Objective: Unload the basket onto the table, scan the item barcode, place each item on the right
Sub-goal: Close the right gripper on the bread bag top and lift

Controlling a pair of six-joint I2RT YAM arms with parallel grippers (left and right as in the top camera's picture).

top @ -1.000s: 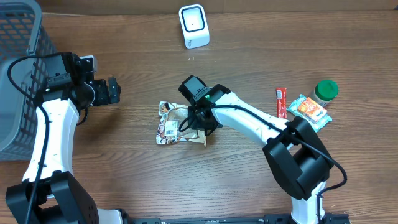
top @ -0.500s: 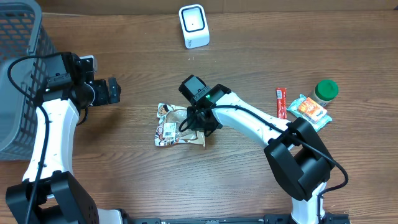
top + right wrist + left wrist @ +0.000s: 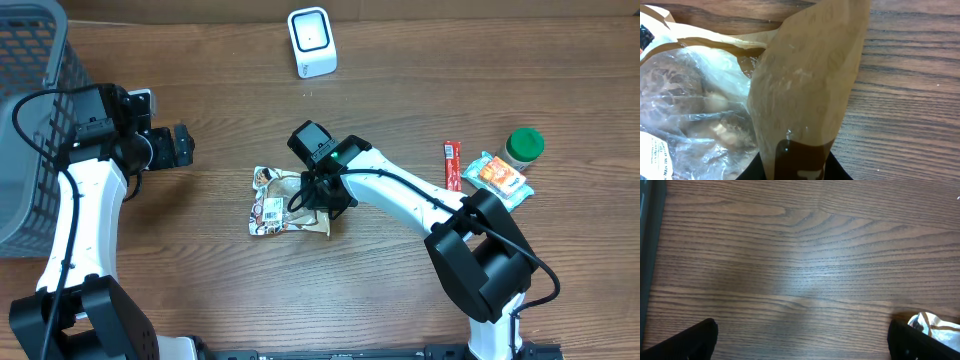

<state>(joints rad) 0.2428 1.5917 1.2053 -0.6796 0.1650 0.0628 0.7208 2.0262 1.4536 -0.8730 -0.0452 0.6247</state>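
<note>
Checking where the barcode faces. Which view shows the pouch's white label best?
Overhead: the pouch shows, white label facing up. The right wrist view shows brown paper and clear film close up, with a label sliver at its edge; the left wrist view catches only one corner.

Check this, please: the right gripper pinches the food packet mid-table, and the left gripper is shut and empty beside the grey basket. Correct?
Not quite. The left gripper is open, not shut: the left wrist view shows its fingers far apart, with only bare table between. The rest stands: empty, beside the grey basket, while the right gripper pinches the food packet.
</note>
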